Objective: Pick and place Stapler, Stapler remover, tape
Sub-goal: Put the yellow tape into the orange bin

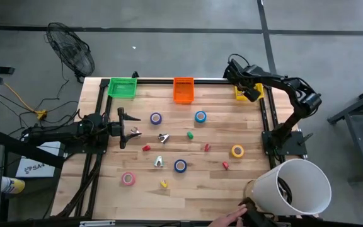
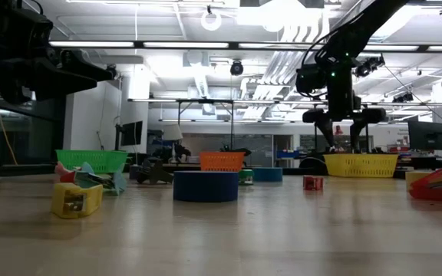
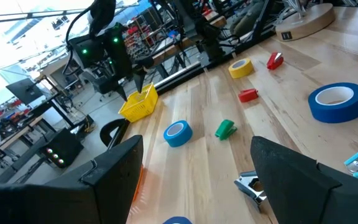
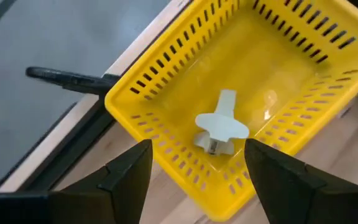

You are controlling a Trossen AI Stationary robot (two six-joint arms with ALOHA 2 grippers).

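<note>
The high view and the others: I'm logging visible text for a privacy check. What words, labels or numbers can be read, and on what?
"SA": start of a printed word on the white sheet on the floor under the left arm; the letters after it are small and blurred.
Dark label on the round wooden disc: too blurred to read.
No text shows on the bins, tape rolls or small tools.
</note>
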